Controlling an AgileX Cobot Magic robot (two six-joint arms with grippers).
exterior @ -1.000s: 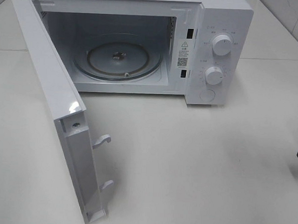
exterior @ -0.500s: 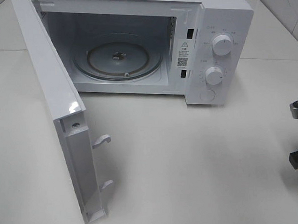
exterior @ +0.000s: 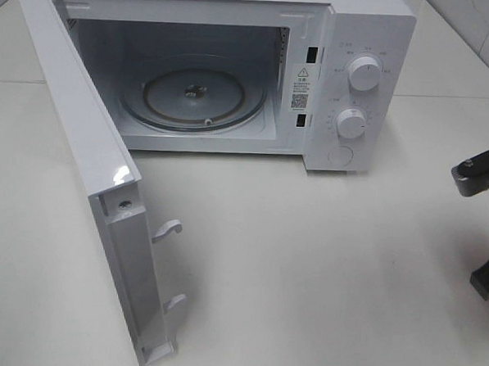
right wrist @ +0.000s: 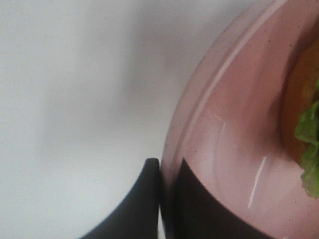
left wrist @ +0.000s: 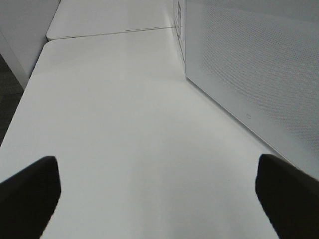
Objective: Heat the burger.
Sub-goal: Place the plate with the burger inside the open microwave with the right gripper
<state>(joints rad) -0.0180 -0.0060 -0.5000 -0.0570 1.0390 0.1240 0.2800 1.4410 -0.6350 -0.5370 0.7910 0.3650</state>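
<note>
In the right wrist view my right gripper (right wrist: 167,172) is shut on the rim of the salmon-pink dish (right wrist: 234,114), one dark finger outside the rim and one inside. The burger (right wrist: 301,94) shows only at that view's edge, as an orange side with green lettuce on the dish. In the exterior view the dish and burger are out of frame; only parts of the right arm (exterior: 481,175) show at the right edge. My left gripper (left wrist: 159,199) stands open over bare table beside the microwave door (left wrist: 249,64), nothing between its fingers.
The white microwave (exterior: 363,42) stands at the back with its door (exterior: 89,167) swung wide toward the front left. Its glass turntable (exterior: 193,98) is bare. Two white dials (exterior: 363,72) are on its right panel.
The right arm has come farther into the exterior view from the right edge, moving left. The microwave and its door have not moved.
</note>
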